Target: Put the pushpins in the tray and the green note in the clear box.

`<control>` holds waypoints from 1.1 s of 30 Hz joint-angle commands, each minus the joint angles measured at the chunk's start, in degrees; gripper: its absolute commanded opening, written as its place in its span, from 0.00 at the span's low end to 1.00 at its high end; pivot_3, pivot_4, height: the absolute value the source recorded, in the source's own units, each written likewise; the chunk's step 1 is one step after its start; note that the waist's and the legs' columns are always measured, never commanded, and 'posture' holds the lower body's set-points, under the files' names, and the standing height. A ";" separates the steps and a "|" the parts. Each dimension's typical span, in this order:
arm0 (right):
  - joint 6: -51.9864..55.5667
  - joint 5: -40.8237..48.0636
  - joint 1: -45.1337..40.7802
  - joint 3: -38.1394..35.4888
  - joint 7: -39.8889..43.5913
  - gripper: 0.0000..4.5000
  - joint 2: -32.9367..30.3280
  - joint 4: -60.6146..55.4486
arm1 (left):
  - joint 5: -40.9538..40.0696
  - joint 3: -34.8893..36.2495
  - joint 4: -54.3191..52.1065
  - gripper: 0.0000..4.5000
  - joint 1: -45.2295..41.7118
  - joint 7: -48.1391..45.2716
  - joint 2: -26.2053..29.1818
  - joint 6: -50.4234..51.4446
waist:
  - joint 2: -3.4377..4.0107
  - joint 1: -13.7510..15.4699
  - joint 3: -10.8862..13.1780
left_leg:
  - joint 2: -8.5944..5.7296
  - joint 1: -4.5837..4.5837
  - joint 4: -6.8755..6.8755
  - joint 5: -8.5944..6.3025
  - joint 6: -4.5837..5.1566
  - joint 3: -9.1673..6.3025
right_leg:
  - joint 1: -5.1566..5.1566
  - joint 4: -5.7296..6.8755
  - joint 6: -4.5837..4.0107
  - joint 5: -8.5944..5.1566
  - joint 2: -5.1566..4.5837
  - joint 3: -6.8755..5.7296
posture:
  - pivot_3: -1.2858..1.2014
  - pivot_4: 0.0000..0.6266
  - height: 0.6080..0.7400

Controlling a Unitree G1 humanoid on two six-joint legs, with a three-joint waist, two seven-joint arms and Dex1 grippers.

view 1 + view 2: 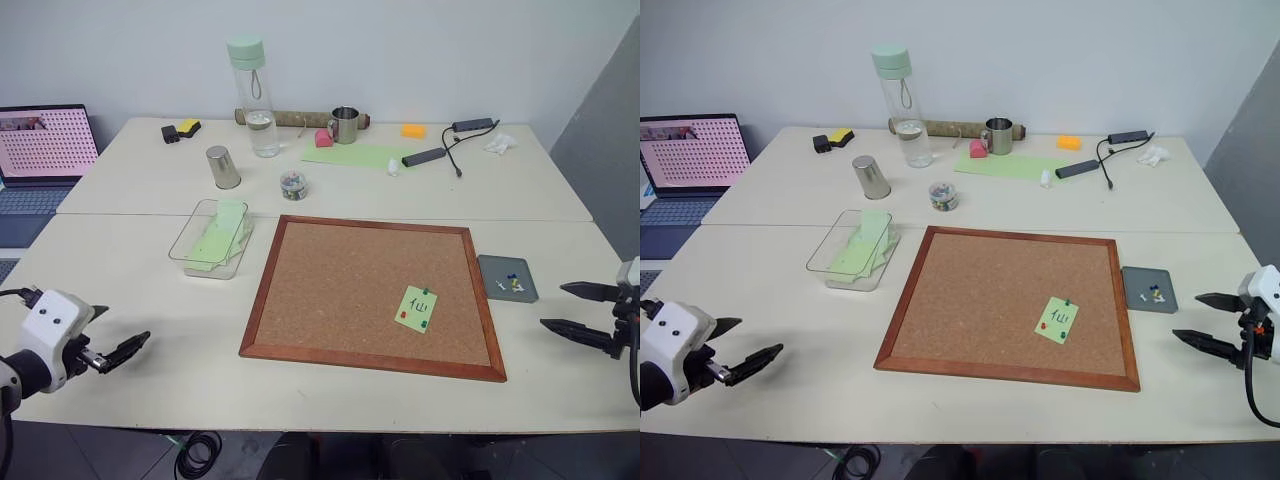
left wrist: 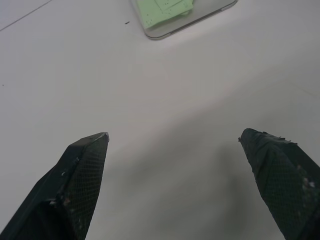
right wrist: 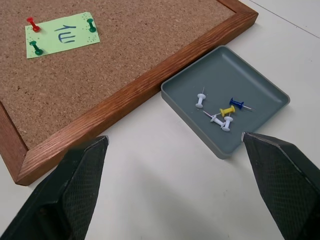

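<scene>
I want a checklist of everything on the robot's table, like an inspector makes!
Surface: pale table, corkboard in the middle.
Job's things: green note pinned to the corkboard by one red and two green pushpins; tray beside the frame holds other pins; clear box holds green paper.
Clutter: water bottle, two metal cups, pin jar, long green sheet.
Grippers: left gripper and right gripper open, empty.
Cables: black cable at the far edge.
Surroundings: laptop, wall.
</scene>
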 commanded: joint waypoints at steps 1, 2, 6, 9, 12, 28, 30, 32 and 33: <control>-0.71 -0.31 -0.61 -0.85 0.59 1.00 -0.44 -0.45 | -0.39 2.39 -0.96 0.99 -0.37 -0.88 0.78 0.00 | 0.00 0.00 0.00 | 0.00 0.00 0.00 0.00 0.00 0.00 | 0.00 0.00 0.00 0.00 0.00 0.00 | 0.52 0.24 1.00; -0.70 -0.32 -0.70 -0.76 0.53 1.00 -0.37 -0.49 | -0.35 2.49 -0.87 0.99 -0.65 -0.77 0.67 -0.03 | 0.00 0.00 0.00 | 0.00 0.00 0.00 0.00 0.00 0.00 | 0.00 0.00 0.00 0.00 0.00 0.00 | 0.52 0.24 1.00; -0.65 -0.49 -0.81 -0.51 0.28 1.00 0.08 -0.76 | 0.37 2.31 -0.66 0.99 -0.75 -0.76 0.60 -0.04 | 0.00 0.01 0.00 | 0.00 0.00 0.00 0.00 0.00 0.01 | 0.00 0.00 0.00 0.00 0.00 0.01 | 0.52 0.24 1.00; -0.68 -0.64 -0.70 -0.52 -0.15 1.00 0.61 -1.21 | 1.38 1.97 -0.15 0.99 -0.67 -0.22 0.50 -0.55 | 0.00 0.01 0.00 | 0.00 0.00 0.00 0.00 0.00 0.00 | 0.00 0.00 0.00 0.00 0.00 0.00 | 0.52 0.24 1.00; -0.87 -0.82 -0.75 -0.23 -0.47 1.00 1.23 -1.80 | 2.74 1.30 1.26 0.99 -1.08 0.20 0.25 -2.06 | 0.00 0.01 0.00 | 0.00 0.00 0.00 0.00 0.00 0.00 | 0.00 0.00 0.00 0.00 0.00 0.01 | 0.52 0.24 1.00; 1.74 0.21 -1.17 0.40 -2.80 1.00 3.49 -10.36 | 0.18 0.21 -1.50 0.99 -3.17 -0.82 -2.51 -0.58 | 0.00 0.04 0.00 | 0.00 -0.01 0.00 0.00 0.00 -0.01 | -0.01 0.00 0.00 0.00 0.00 0.00 | 0.52 0.24 1.00; 2.17 0.44 -0.88 0.24 -2.99 1.00 3.63 -11.68 | -0.12 -0.08 -1.94 0.99 -3.38 -1.04 -2.75 -0.41 | 0.00 0.05 0.00 | 0.00 -0.01 0.00 0.00 0.00 -0.02 | -0.01 0.00 0.00 0.00 0.00 -0.01 | 0.52 0.24 1.00; 2.54 0.60 -0.69 0.16 -3.22 1.00 3.78 -12.83 | -0.38 -0.40 -2.57 0.99 -3.62 -1.29 -2.93 0.01 | 0.00 0.05 0.00 | 0.00 -0.02 0.00 0.00 0.00 -0.01 | -0.01 0.00 0.00 0.00 0.00 0.00 | 0.52 0.24 1.00; 2.76 0.77 -0.57 0.13 -3.31 1.00 3.86 -13.40 | -0.54 -0.52 -2.76 0.99 -3.80 -1.47 -2.98 0.18 | 0.00 0.05 0.00 | 0.00 -0.02 0.00 0.00 0.00 -0.01 | -0.01 0.00 0.00 0.00 0.00 0.00 | 0.52 0.24 1.00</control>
